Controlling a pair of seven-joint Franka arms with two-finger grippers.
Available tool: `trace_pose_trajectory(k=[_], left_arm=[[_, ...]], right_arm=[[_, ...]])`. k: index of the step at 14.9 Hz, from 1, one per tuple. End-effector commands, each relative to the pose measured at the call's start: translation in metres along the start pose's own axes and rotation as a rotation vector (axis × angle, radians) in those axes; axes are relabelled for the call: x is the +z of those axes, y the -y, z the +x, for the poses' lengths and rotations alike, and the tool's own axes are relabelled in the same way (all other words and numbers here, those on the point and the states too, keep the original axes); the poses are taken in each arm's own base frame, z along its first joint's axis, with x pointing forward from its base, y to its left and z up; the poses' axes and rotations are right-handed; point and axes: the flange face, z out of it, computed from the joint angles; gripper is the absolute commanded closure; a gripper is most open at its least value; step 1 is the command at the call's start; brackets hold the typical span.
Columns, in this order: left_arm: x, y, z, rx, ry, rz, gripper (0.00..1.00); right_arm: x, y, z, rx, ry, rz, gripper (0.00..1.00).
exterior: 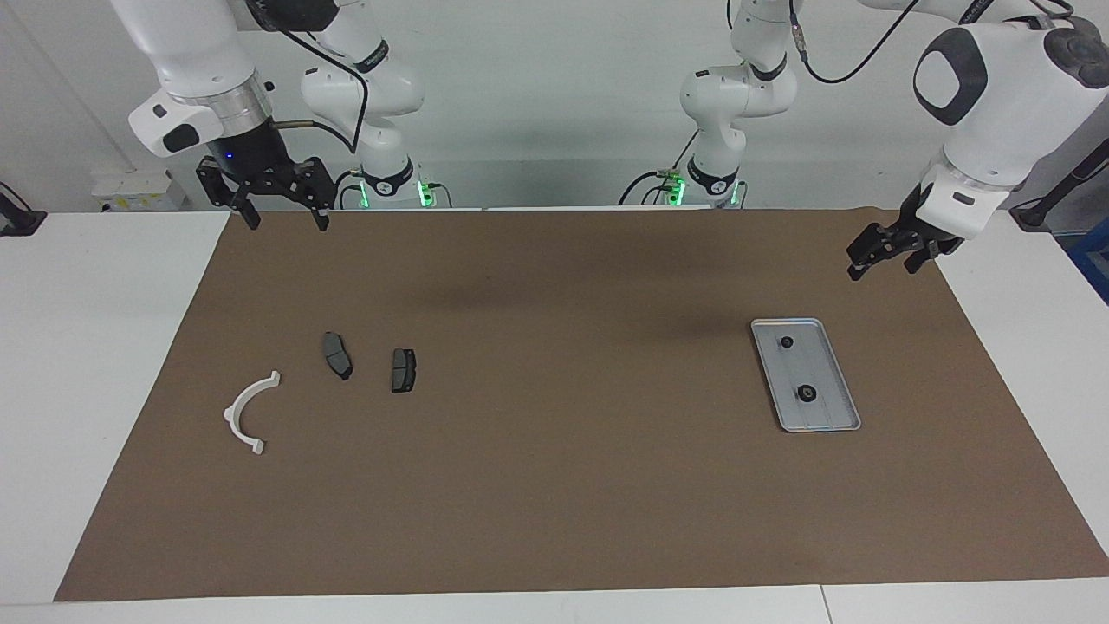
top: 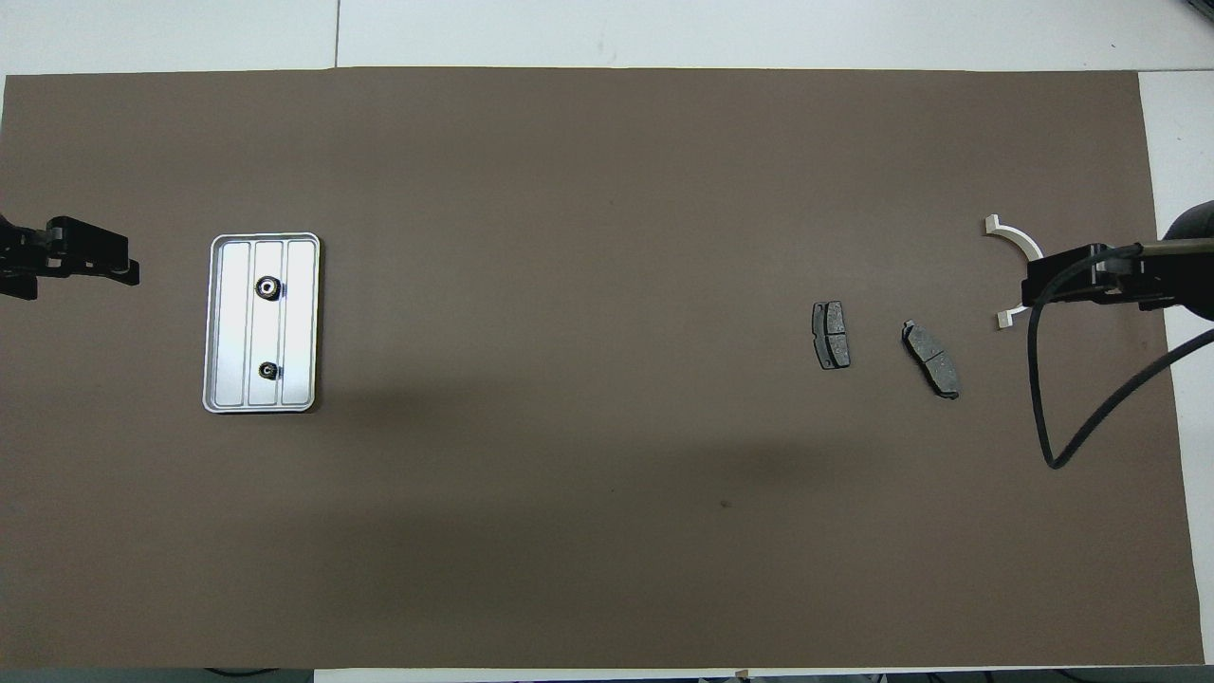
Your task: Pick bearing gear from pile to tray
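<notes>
step: both bearing gears (exterior: 806,394) (exterior: 787,341) lie in tray (exterior: 845,423), pile has none | my left gripper (exterior: 885,254) released, raised near tray | my right gripper (exterior: 279,208) released, over table edge | next: none, park arms

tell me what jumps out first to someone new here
The silver tray, at the left arm's end of the brown mat, with two small black round pieces in it. At the right arm's end lie a white half-ring bracket and two dark brake pads.
</notes>
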Motion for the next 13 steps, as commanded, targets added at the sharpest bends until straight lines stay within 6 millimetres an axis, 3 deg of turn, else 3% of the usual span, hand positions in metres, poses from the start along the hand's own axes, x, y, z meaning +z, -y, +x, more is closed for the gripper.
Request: trace_pose_trajectory(k=[1,8,13], left_arm=[[-0.009,-0.003,-0.003,0.007,0.005,0.003,0.00],[-0.007,-0.014,-0.031,0.025,0.043,0.008,0.00],[-0.009,-0.016,-0.036,0.033,0.046,0.008,0.00]], right_arm=[[0.000,-0.011,-0.005,0.007,0.014,0.019,0.00],[0.000,-0.015,-0.005,0.013,0.012,0.016,0.00],[0.000,-0.015,-0.005,0.012,0.010,0.016,0.00]])
